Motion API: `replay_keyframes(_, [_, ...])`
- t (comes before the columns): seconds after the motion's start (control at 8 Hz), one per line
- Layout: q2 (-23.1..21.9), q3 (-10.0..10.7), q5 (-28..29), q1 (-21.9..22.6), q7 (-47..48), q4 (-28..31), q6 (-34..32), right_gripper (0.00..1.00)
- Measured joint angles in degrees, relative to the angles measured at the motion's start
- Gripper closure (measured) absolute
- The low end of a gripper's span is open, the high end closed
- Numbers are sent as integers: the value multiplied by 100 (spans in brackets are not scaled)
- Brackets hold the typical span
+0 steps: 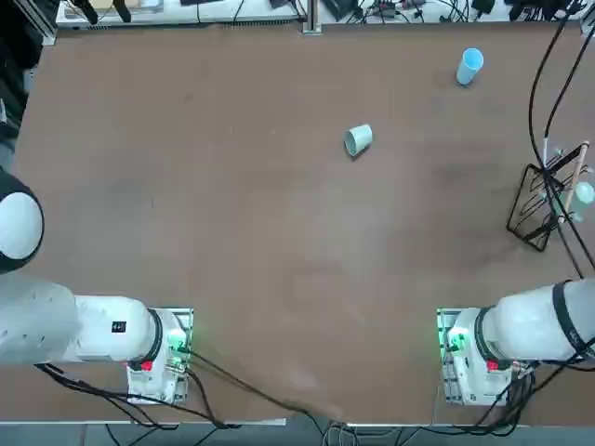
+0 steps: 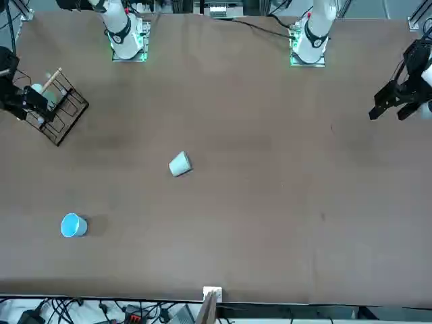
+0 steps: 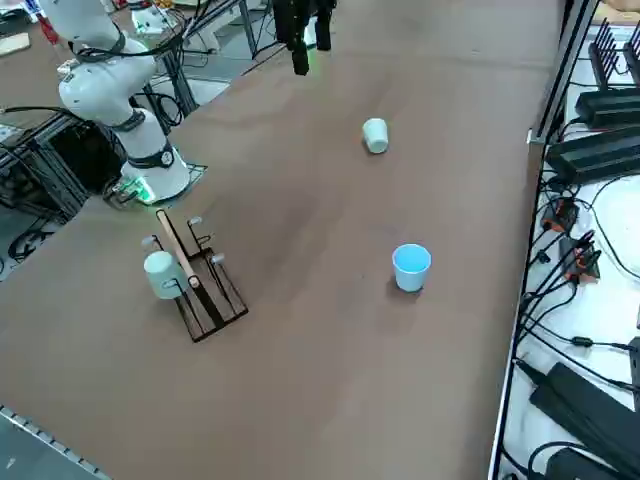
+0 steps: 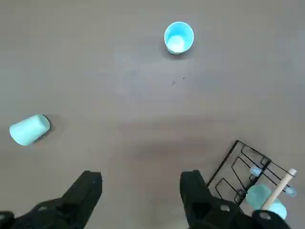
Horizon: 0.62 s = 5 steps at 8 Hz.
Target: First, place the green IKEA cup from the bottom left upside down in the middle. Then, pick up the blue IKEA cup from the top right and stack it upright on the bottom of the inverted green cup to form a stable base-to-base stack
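Note:
The green IKEA cup point(image 1: 358, 139) lies on its side a little beyond the table's middle, also seen as the green cup point(image 2: 179, 164) point(image 3: 375, 135) point(image 4: 29, 129). The blue IKEA cup point(image 1: 469, 65) stands upright with its mouth up at the far right, showing as the blue cup point(image 2: 73, 225) point(image 3: 411, 266) point(image 4: 178, 37). My right gripper point(image 4: 142, 177) hangs high over the table's right side, near the wire rack. It is open with nothing between its fingers and stands well apart from both cups.
A black wire rack point(image 1: 544, 209) point(image 3: 205, 290) point(image 4: 240, 171) stands at the right edge, holding a wooden stick and a pale cup point(image 3: 160, 272). Cables hang over the far right corner point(image 1: 548, 84). Both arm bases sit at the near edge.

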<state>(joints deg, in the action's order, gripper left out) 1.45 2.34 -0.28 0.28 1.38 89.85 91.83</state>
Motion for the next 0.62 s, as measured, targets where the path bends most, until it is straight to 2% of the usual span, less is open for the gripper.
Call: replay_keyframes(0.62, [7, 5, 71, 0, 1, 0, 1, 0])
